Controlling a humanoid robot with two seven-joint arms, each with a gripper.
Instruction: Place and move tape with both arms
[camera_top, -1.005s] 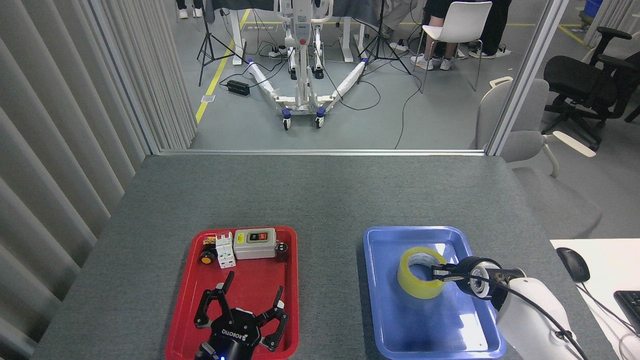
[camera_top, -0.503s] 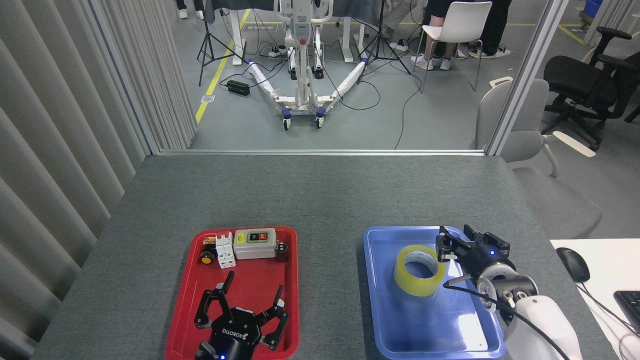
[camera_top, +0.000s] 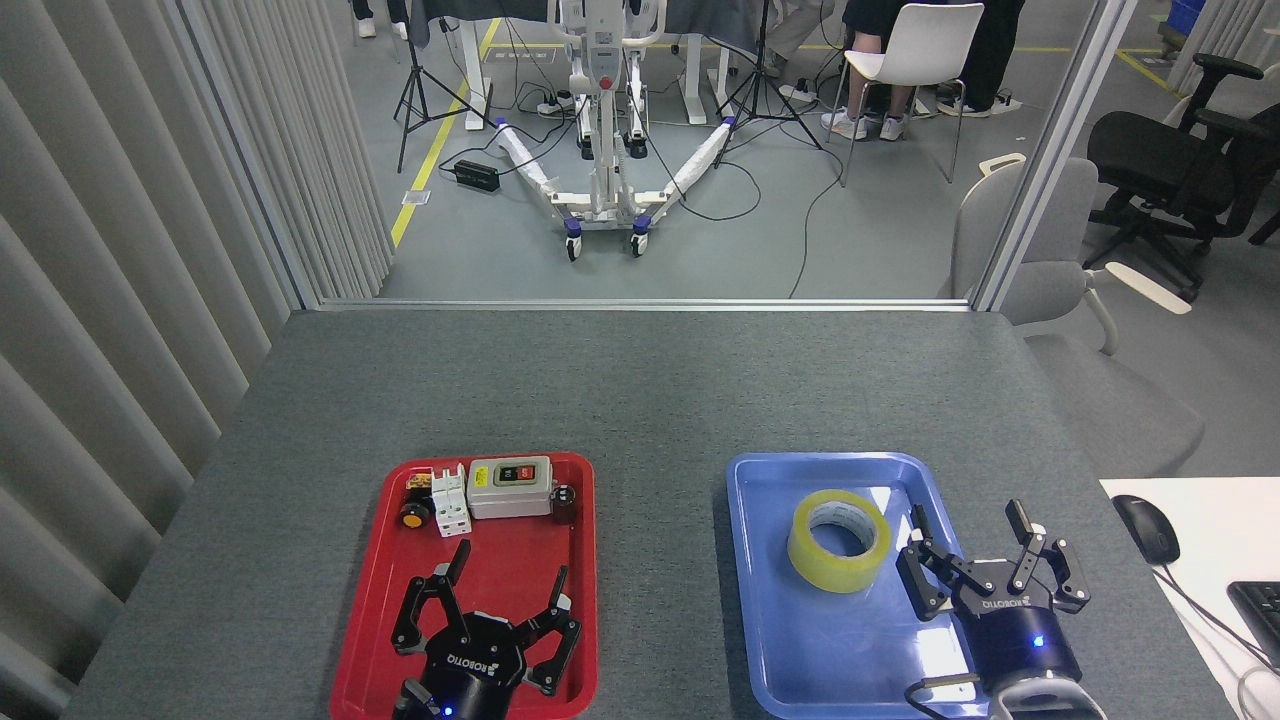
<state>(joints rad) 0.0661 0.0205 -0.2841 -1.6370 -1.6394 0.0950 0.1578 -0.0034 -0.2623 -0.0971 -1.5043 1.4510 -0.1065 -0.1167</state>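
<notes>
The tape (camera_top: 838, 540) lies flat, hole upward, in the far half of the blue tray (camera_top: 760, 640) on the right side of the bench (camera_top: 640, 390). It looks light and stiff: a hard white core inside smooth, glossy yellow film that may slip under a weak pinch. The surest hold is probably across the wall of the ring, one finger down the hole and the others on the outer face, or else a grip spanning the whole roll.

The right hand (camera_top: 985, 560) stands just right of the tape, fingers apart, holding nothing and clear of the roll. The left hand (camera_top: 490, 620) sits over the near part of the red tray (camera_top: 370, 600), fingers likewise spread and empty. At that tray's far end lie a grey switch box (camera_top: 510, 488) and some small electrical parts, too small to name surely.

Both arms are cut off by the near edge of the view, and the labels on the switch box cannot be read.
</notes>
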